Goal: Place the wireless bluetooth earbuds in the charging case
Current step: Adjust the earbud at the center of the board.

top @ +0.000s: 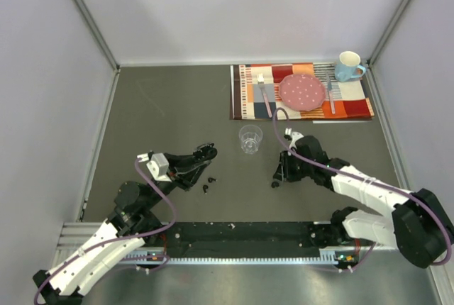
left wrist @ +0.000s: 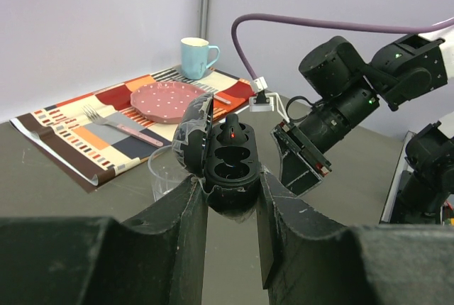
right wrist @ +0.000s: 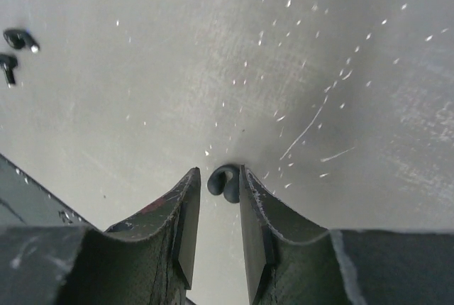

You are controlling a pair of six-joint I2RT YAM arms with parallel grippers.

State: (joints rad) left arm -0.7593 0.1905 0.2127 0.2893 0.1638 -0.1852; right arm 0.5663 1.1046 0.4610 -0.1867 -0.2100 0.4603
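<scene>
The left tool (left wrist: 230, 183) clamps the open charging case (left wrist: 228, 154) while the right tool (right wrist: 218, 177), narrow, grip unclear, straddles an earbud (right wrist: 225, 184) on the counter (right wrist: 319, 50), where a tip-only pinch could squirt the glossy bud free.

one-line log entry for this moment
left fingers: shut on open charging case, seated earbud inside | right fingers: straddle earbud on table, grip unclear | two loose earbuds
</scene>
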